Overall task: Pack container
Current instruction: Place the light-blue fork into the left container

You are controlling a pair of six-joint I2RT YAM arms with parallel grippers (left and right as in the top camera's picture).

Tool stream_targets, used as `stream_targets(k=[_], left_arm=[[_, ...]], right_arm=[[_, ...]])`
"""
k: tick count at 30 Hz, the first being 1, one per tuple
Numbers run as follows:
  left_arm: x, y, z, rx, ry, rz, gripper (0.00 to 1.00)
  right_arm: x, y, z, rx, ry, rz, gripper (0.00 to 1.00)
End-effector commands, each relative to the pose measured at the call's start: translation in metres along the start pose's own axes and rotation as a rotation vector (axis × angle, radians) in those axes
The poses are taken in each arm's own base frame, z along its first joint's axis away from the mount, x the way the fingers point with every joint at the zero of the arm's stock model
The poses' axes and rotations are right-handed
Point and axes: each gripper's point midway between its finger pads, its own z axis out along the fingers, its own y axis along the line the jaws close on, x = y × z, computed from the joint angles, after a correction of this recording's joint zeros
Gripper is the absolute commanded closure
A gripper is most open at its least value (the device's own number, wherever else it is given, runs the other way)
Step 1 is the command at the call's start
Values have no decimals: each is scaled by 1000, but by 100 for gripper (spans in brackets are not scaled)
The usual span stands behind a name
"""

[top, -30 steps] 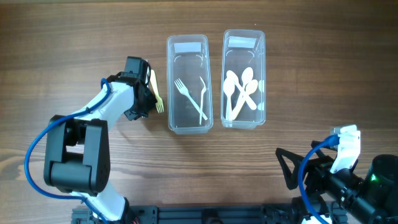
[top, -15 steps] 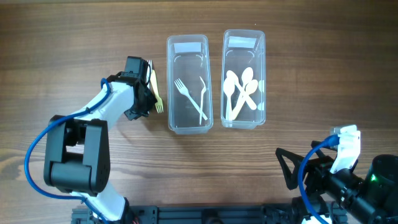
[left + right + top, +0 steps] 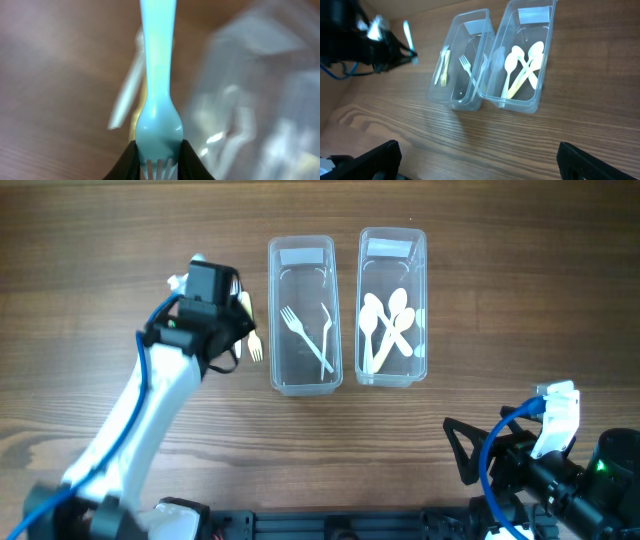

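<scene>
Left gripper [image 3: 159, 167]: jaws pinched on the blue fork [image 3: 159, 75] near its tines, beside the fork box [image 3: 290, 370]. Carry it level over that box and release low. Right gripper [image 3: 480, 162]: jaws wide, empty.

Table [image 3: 100, 240]: left container [image 3: 290, 372], right container [image 3: 393, 272], yellow fork [image 3: 255, 347]

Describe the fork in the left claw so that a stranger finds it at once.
On the wooden table stand two clear plastic containers side by side. Left of the left container, the left claw grips a light blue plastic fork by its tines. It alone is blue; the yellow fork on the table and white forks in the container are not.
</scene>
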Motion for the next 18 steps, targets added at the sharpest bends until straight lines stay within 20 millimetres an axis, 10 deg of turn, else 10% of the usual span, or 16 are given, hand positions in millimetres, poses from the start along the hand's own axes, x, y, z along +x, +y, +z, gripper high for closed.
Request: stream_targets(k=[1,12,13,15,18], left_arm=[[8,-80,-61,263,-101,262,96],[69,-97,-7,214,86,403,94],[72,-96,-3,204,97,405,78],[74,-95,1,199,108,405,9],[64,-101,-17,231,68,399,1]], right_arm=[[-1,0,-2,5,-10,8,0],[-1,0,-2,5,-10,8,0],[-1,0,-2,5,-10,8,0],[-1,0,-2,5,-10,8,0],[-1,0,-2,5,-10,8,0]])
